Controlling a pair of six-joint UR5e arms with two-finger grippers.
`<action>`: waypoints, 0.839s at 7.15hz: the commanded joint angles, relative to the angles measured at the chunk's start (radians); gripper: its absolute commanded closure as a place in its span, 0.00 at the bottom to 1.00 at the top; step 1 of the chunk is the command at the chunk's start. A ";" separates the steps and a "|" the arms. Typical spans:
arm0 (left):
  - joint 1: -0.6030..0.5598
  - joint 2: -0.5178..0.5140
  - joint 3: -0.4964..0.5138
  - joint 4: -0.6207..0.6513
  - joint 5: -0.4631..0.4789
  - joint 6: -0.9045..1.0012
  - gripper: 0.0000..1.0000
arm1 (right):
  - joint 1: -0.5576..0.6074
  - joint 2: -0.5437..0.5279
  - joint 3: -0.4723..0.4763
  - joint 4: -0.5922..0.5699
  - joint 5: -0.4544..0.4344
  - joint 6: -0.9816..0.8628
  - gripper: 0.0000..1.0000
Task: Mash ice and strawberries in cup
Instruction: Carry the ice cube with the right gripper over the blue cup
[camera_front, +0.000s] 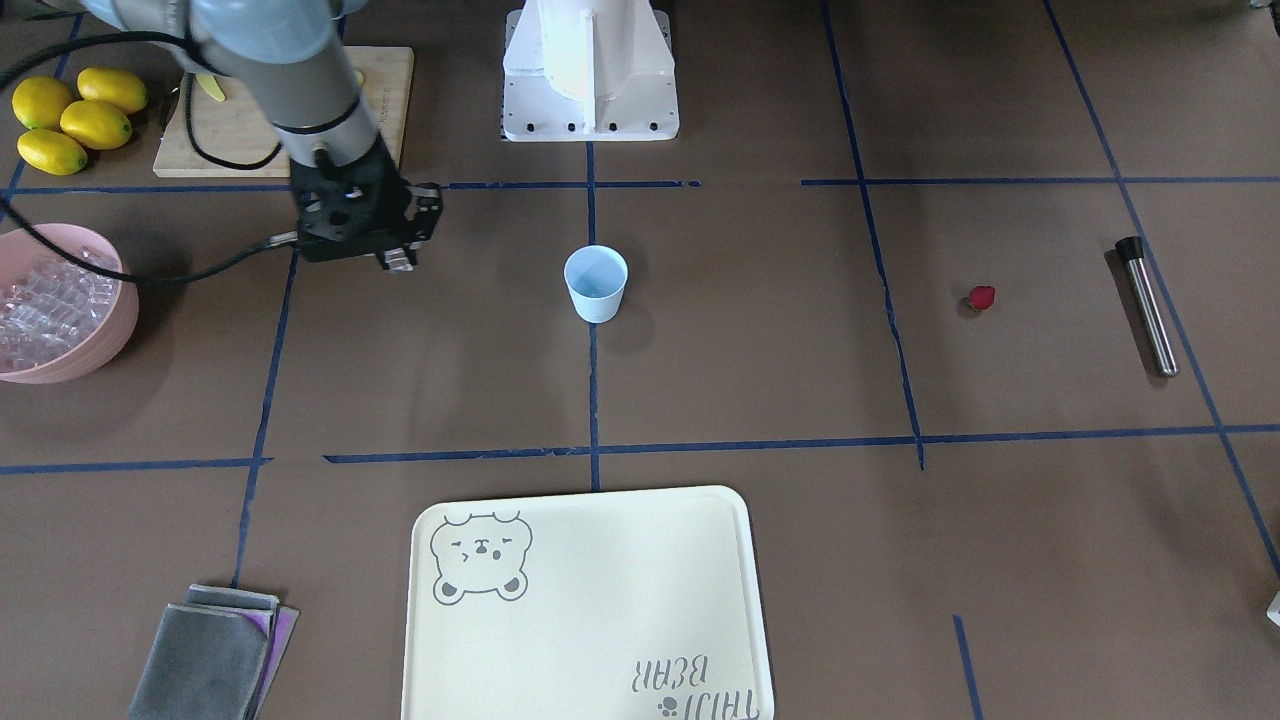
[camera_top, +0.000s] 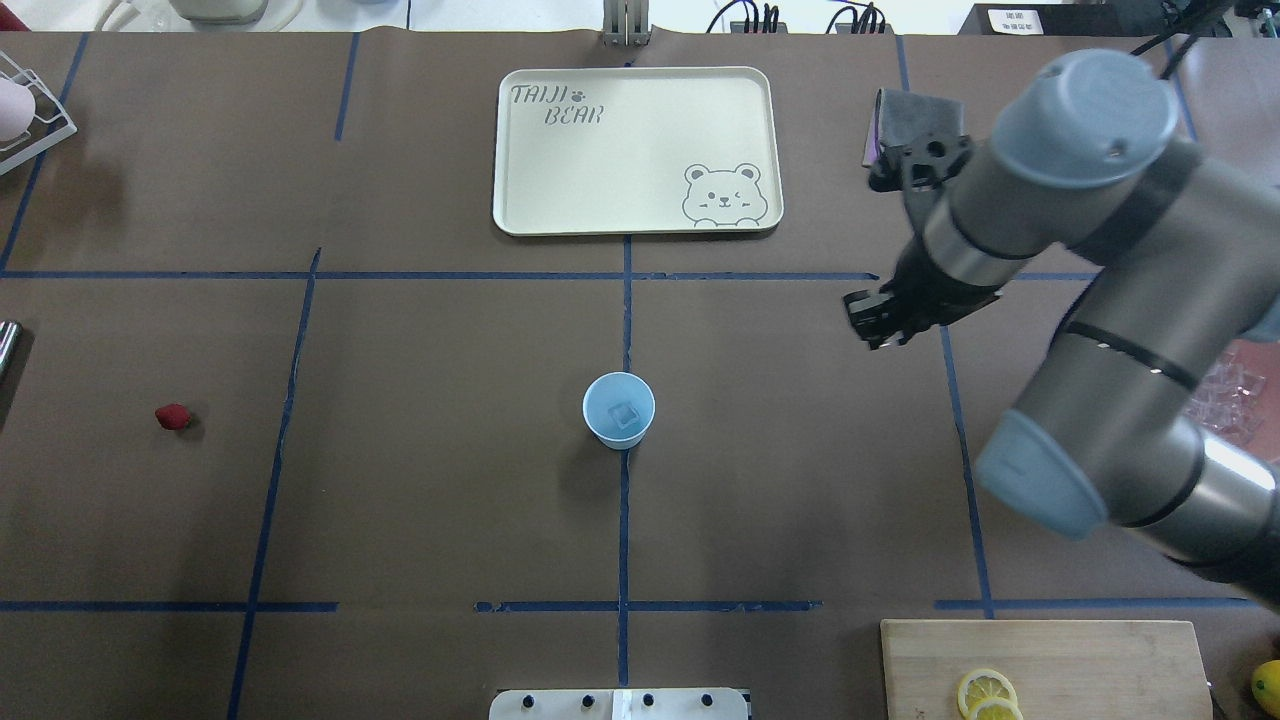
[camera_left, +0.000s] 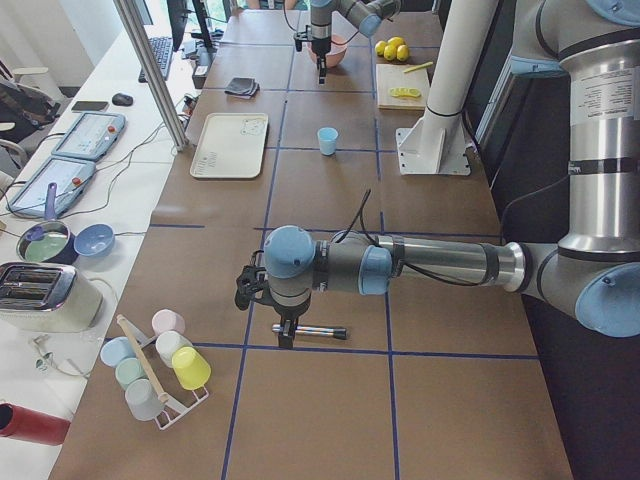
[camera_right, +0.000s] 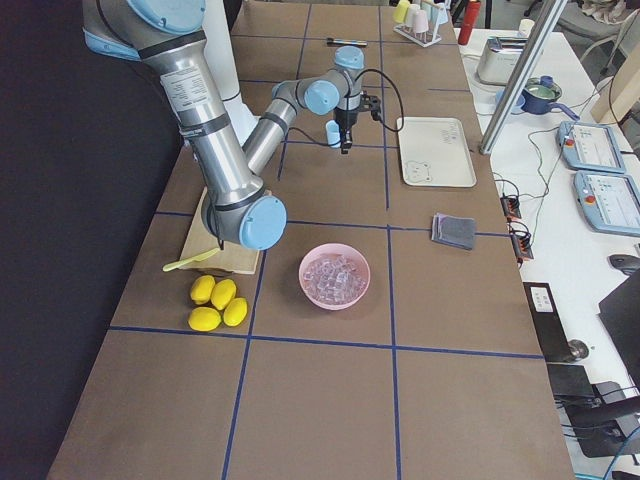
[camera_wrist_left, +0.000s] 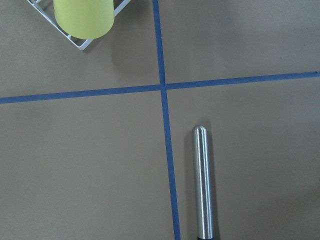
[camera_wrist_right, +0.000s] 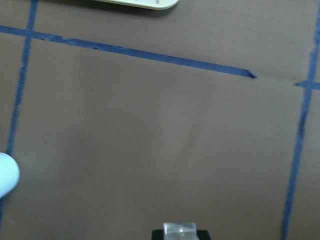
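The pale blue cup (camera_top: 619, 410) stands upright at the table's middle with one ice cube in it (camera_top: 626, 416). The strawberry (camera_top: 172, 417) lies alone on the robot's left side. A heap of ice (camera_right: 335, 274) fills the pink bowl (camera_front: 112, 330). My right gripper (camera_top: 880, 325) hangs between bowl and cup, to the cup's right. In the right wrist view it is shut on a clear ice cube (camera_wrist_right: 179, 231). My left gripper (camera_left: 284, 335) hovers by a steel muddler (camera_wrist_left: 202, 182). I cannot tell if it is open or shut.
A cream bear tray (camera_top: 530, 200) lies beyond the cup. A cutting board (camera_top: 1100, 660) with lemon slices, whole lemons (camera_front: 75, 118) and grey cloths (camera_front: 215, 655) are on the right arm's side. A rack of coloured cups (camera_left: 160, 365) stands past the muddler.
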 joint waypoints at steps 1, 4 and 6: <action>0.000 0.000 0.003 -0.001 0.000 0.000 0.00 | -0.118 0.229 -0.189 0.015 -0.082 0.183 1.00; 0.000 0.000 0.003 -0.001 0.003 0.000 0.00 | -0.161 0.327 -0.303 0.019 -0.106 0.231 1.00; 0.002 0.000 0.002 -0.001 0.002 0.000 0.00 | -0.166 0.321 -0.319 0.018 -0.106 0.231 1.00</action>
